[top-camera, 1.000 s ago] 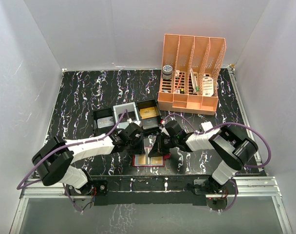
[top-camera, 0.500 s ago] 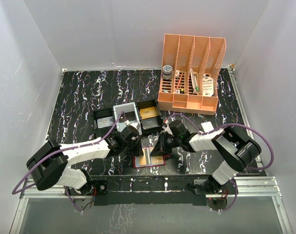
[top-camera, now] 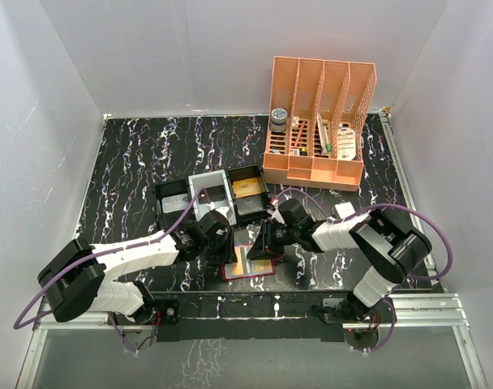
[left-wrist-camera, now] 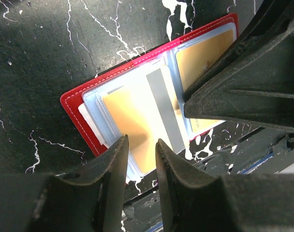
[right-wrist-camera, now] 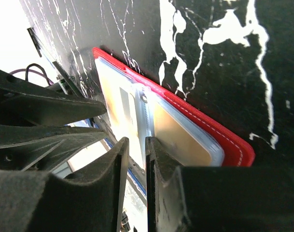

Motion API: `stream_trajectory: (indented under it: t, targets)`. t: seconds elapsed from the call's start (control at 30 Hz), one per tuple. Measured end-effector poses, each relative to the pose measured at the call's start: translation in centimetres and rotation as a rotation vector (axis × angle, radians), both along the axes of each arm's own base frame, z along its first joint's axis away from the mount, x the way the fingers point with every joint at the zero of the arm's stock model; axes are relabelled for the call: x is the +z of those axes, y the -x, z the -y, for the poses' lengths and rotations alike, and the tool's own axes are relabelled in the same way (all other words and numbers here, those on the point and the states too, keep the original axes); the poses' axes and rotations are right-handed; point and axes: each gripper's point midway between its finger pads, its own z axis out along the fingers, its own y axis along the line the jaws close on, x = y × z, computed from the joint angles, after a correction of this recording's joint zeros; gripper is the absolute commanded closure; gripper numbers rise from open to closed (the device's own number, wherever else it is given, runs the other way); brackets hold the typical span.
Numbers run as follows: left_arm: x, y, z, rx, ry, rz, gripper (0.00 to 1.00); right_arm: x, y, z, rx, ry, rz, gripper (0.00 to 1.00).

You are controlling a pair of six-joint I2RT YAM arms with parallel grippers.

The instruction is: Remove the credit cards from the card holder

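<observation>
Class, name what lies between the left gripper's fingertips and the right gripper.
A tan-orange credit card with a grey stripe, in the open red card holder; left wrist view.

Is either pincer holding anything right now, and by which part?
Cannot be told. The left pincer straddles the near edge of the tan card in the open card holder; the right pincer sits narrowly parted over its sleeves.

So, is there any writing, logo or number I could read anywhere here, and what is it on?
No text here can be read.
The credit cards in the red card holder: plain tan faces, one with a grey stripe, no print visible.
The things in the peach organizer: any labels are too small to read.
</observation>
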Motion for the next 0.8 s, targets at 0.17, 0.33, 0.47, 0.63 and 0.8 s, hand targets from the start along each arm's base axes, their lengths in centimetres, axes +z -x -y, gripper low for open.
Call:
stream_trajectory:
  t: [0.17, 0.33, 0.47, 0.63, 0.8]
  targets:
    - [-0.77, 0.28, -0.19, -0.003, -0.023, -0.025, 0.75, -0.16, 0.21, -0.58, 0.017, 0.001, 0.001, 0.81]
    - [-0.69, 0.45, -0.25, 0.006, -0.011, -0.025, 0.74, -0.42, 0.37, -0.82, 0.025, 0.005, -0.003, 0.87]
    - [-0.74, 0.68, -0.51, 0.006, -0.011, -0.026, 0.79, -0.59, 0.43, -0.98, 0.024, 0.003, -0.013, 1.0]
    - [-0.86, 0.7, -0.64, 0.008, -0.019, -0.028, 0.81, -0.44, 0.42, -1.16, 0.027, -0.01, -0.016, 1.0]
    - [-0.94, 0.64, -0.81, 0.017, -0.027, -0.027, 0.81, -0.37, 0.55, -1.08, 0.034, -0.014, -0.014, 1.0]
